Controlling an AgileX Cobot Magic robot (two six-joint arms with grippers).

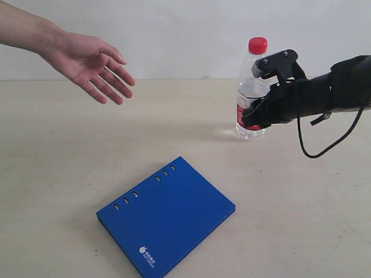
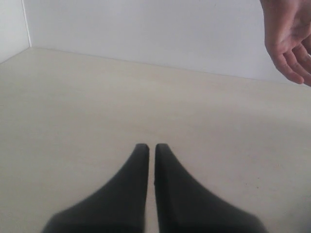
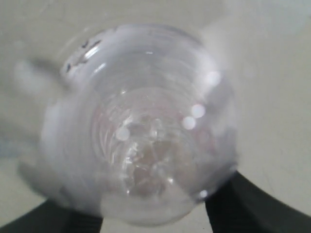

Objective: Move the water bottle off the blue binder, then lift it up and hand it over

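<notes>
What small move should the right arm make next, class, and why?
Probably carry the water bottle across toward the open hand. The right gripper grips the bottle upright, well clear of the blue binder, and the hand is held out open, apart from the bottle.

Between the water bottle (image 1: 250, 90), upright in the right pincer (image 1: 255, 114), and the person's open hand (image 1: 93, 62) raised at far left, the air above the bench (image 1: 174, 121) is open. The blue binder (image 1: 165, 219) lies flat nearer the front, a low obstacle well apart from both. A black cable (image 1: 316, 153) loops under the right arm. Ahead of the left pincer (image 2: 150, 148), bare bench runs to the wall (image 2: 146, 29).
</notes>
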